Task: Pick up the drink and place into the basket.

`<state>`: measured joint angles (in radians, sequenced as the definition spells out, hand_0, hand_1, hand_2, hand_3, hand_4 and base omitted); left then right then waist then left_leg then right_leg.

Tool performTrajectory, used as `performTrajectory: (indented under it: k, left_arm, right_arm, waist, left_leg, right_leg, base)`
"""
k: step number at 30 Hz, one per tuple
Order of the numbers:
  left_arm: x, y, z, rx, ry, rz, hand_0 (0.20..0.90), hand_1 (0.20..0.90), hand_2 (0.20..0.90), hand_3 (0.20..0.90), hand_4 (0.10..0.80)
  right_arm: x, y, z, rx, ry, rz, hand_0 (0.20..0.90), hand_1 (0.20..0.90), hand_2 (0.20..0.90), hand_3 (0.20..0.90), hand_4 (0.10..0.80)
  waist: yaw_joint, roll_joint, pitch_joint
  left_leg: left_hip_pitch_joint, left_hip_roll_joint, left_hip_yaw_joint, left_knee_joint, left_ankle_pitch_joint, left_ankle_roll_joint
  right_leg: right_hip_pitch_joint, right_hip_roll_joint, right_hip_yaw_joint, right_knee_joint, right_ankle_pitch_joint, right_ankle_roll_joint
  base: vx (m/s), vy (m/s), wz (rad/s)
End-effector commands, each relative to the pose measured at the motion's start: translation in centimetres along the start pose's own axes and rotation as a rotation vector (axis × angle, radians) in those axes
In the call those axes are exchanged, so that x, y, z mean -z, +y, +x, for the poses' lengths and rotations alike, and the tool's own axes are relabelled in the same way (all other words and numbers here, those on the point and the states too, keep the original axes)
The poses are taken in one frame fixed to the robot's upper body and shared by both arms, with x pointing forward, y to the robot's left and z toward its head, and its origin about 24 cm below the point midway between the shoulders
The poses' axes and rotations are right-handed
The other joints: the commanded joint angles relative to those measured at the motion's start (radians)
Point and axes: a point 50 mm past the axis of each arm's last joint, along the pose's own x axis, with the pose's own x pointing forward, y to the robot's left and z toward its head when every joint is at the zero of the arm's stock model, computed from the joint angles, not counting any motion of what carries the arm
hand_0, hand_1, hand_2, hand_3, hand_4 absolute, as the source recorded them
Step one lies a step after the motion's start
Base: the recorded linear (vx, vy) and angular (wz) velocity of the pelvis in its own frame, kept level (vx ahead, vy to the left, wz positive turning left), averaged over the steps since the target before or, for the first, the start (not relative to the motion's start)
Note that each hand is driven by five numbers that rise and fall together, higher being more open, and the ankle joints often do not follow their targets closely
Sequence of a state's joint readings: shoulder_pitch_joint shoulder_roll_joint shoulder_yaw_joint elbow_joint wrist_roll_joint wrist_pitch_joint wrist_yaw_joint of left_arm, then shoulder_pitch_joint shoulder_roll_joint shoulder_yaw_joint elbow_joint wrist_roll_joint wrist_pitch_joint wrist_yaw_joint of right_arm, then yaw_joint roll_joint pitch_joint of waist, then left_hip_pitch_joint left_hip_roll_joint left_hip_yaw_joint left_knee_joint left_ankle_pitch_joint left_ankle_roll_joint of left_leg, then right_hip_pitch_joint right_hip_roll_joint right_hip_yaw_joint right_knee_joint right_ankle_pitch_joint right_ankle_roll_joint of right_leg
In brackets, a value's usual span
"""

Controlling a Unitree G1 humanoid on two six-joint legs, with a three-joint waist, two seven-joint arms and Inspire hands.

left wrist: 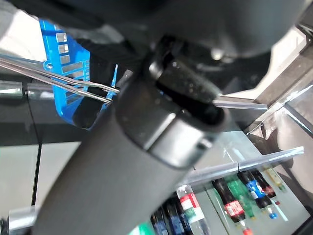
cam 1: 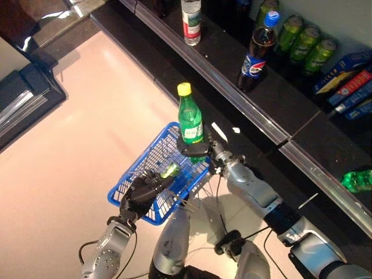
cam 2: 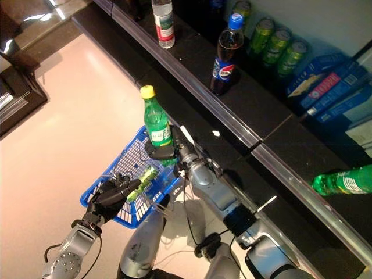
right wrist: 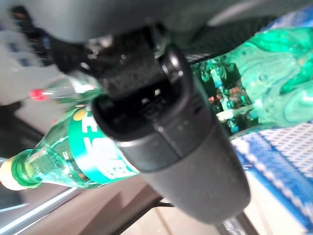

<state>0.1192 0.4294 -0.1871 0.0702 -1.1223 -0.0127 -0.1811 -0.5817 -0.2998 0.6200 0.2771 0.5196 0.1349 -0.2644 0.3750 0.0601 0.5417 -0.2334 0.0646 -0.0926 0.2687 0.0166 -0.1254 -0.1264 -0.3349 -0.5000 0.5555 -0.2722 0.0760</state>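
My right hand (cam 1: 196, 148) is shut on a green bottle (cam 1: 190, 120) with a yellow cap and holds it upright over the far right edge of the blue basket (cam 1: 145, 174). The bottle also shows in the right eye view (cam 2: 157, 124) and in the right wrist view (right wrist: 93, 149), with my thumb (right wrist: 166, 132) across it. My left hand (cam 1: 142, 192) is shut on the basket's thin wire handles (left wrist: 58, 83) and holds the basket up in front. A small green thing (cam 1: 170, 170) lies in the basket.
A dark shelf (cam 1: 279, 99) runs along the right with a cola bottle (cam 1: 256, 52), a clear bottle (cam 1: 190, 22), green cans (cam 1: 305, 43) and blue boxes (cam 1: 349, 84). Another green bottle (cam 2: 343, 182) lies on the shelf at the right. Pale floor (cam 1: 70, 163) spreads to the left.
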Motion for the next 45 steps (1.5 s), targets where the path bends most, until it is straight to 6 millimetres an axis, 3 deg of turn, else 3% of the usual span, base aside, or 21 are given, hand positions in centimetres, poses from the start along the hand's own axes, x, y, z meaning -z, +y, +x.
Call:
performTrajectory:
  k: [1, 10, 11, 12, 13, 20, 28, 34, 38, 44, 45]
  left_arm:
    - [-5.7, -10.7, 0.1, 0.670, -0.289, 0.004, 0.300, 0.300, 0.300, 0.200, 0.100]
    - [-6.7, -12.7, 0.4, 0.809, -0.304, 0.007, 0.300, 0.300, 0.300, 0.200, 0.100]
    - [-6.7, -12.7, 0.4, 0.810, -0.300, 0.008, 0.300, 0.300, 0.300, 0.200, 0.100]
    - [-6.8, -12.9, 0.4, 0.823, -0.302, 0.009, 0.300, 0.300, 0.300, 0.200, 0.100]
    - [-6.8, -13.0, 0.3, 0.840, -0.300, 0.008, 0.300, 0.300, 0.300, 0.200, 0.100]
    - [-7.1, -14.5, -0.1, 0.954, -0.289, 0.026, 0.300, 0.300, 0.300, 0.200, 0.100]
    - [-6.7, -15.4, -0.4, 1.052, -0.252, 0.028, 0.300, 0.300, 0.300, 0.200, 0.100]
    - [-6.9, -15.9, -0.2, 1.105, -0.200, 0.051, 0.300, 0.300, 0.300, 0.200, 0.100]
    - [-7.3, -16.3, -0.2, 1.127, -0.186, 0.067, 0.300, 0.300, 0.300, 0.200, 0.100]
    - [-7.5, -16.7, 0.1, 1.116, -0.174, 0.079, 0.300, 0.300, 0.300, 0.200, 0.100]
    - [-7.6, -16.7, 0.1, 1.113, -0.174, 0.080, 0.300, 0.300, 0.300, 0.200, 0.100]
  right_arm:
    - [-7.3, 3.8, 0.4, -0.142, -0.362, 0.110, 0.300, 0.300, 0.300, 0.200, 0.100]
    - [-2.5, 5.1, 2.0, -0.146, -0.146, 0.124, 0.300, 0.300, 0.300, 0.200, 0.100]
    - [-2.0, 5.3, 2.0, -0.145, -0.125, 0.127, 0.300, 0.300, 0.300, 0.200, 0.100]
    - [-1.8, 5.4, 2.0, -0.142, -0.113, 0.129, 0.300, 0.300, 0.300, 0.200, 0.100]
    - [-1.4, 5.7, 2.1, -0.147, -0.094, 0.133, 0.300, 0.300, 0.300, 0.200, 0.100]
    - [0.4, 6.9, 2.5, -0.210, 0.016, 0.259, 0.300, 0.300, 0.300, 0.200, 0.100]
    - [1.1, 8.3, 2.7, -0.299, 0.107, 0.483, 0.300, 0.300, 0.300, 0.200, 0.100]
    - [0.5, 6.3, 4.3, -0.207, 0.147, 0.818, 0.300, 0.300, 0.300, 0.200, 0.100]
    - [-1.0, 5.4, 5.3, -0.205, 0.140, 0.865, 0.300, 0.300, 0.300, 0.200, 0.100]
    - [-2.4, 6.3, 5.8, -0.295, 0.191, 0.830, 0.300, 0.300, 0.300, 0.200, 0.100]
    - [-2.4, 6.3, 5.8, -0.289, 0.203, 0.790, 0.352, 0.352, 0.352, 0.260, 0.160]
  waist:
    - [0.009, 0.044, -0.053]
    - [0.034, 0.063, -0.022]
    - [0.037, 0.061, -0.022]
    - [0.040, 0.069, -0.022]
    - [0.045, 0.065, -0.022]
    - [0.072, 0.074, -0.022]
    - [0.091, 0.080, -0.022]
    - [0.115, 0.088, -0.022]
    - [0.128, 0.086, -0.022]
    - [0.138, 0.074, -0.022]
    - [0.139, 0.072, -0.022]
  left_leg:
    - [-0.072, -0.014, -0.025, 0.053, 0.046, 0.034]
    - [-0.103, -0.040, -0.042, 0.043, 0.050, 0.040]
    - [-0.102, -0.044, -0.043, 0.051, 0.025, 0.035]
    - [-0.117, -0.048, -0.044, 0.042, 0.051, 0.043]
    - [-0.112, -0.051, -0.045, 0.050, 0.024, 0.038]
    - [-0.146, -0.068, -0.061, 0.037, 0.031, 0.046]
    - [-0.167, -0.078, -0.072, 0.037, 0.037, 0.050]
    - [-0.171, -0.096, -0.080, 0.045, 0.033, 0.061]
    - [-0.175, -0.098, -0.084, 0.051, 0.032, 0.061]
    - [-0.177, -0.097, -0.079, 0.056, 0.033, 0.059]
    - [-0.176, -0.096, -0.078, 0.055, 0.033, 0.060]
  right_leg:
    - [0.100, 0.001, 0.003, -0.119, 0.138, -0.015]
    - [0.070, -0.014, -0.021, -0.119, 0.153, -0.006]
    - [0.065, -0.018, -0.011, -0.106, 0.132, 0.005]
    - [0.054, -0.018, -0.024, -0.117, 0.157, -0.003]
    - [0.053, -0.023, -0.013, -0.105, 0.134, 0.007]
    - [0.019, -0.025, -0.028, -0.110, 0.152, 0.012]
    - [0.008, -0.030, -0.040, -0.113, 0.163, 0.019]
    - [0.022, -0.043, -0.058, -0.119, 0.175, 0.023]
    - [0.027, -0.042, -0.063, -0.119, 0.177, 0.026]
    - [0.031, -0.043, -0.063, -0.118, 0.180, 0.030]
    - [0.032, -0.043, -0.064, -0.118, 0.181, 0.031]
  base:
    - [-0.037, -0.044, 0.12]
    - [-0.010, -0.032, 0.12]
    - [-0.023, -0.022, 0.06]
    - [0.043, -0.064, 0.04]
    - [-0.019, -0.027, 0.08]
    - [-0.004, -0.042, 0.11]
    - [0.011, 0.000, 0.03]
    - [0.031, -0.018, 0.11]
    - [0.020, -0.033, 0.19]
    - [0.003, -0.002, 0.01]
    - [0.000, 0.000, 0.00]
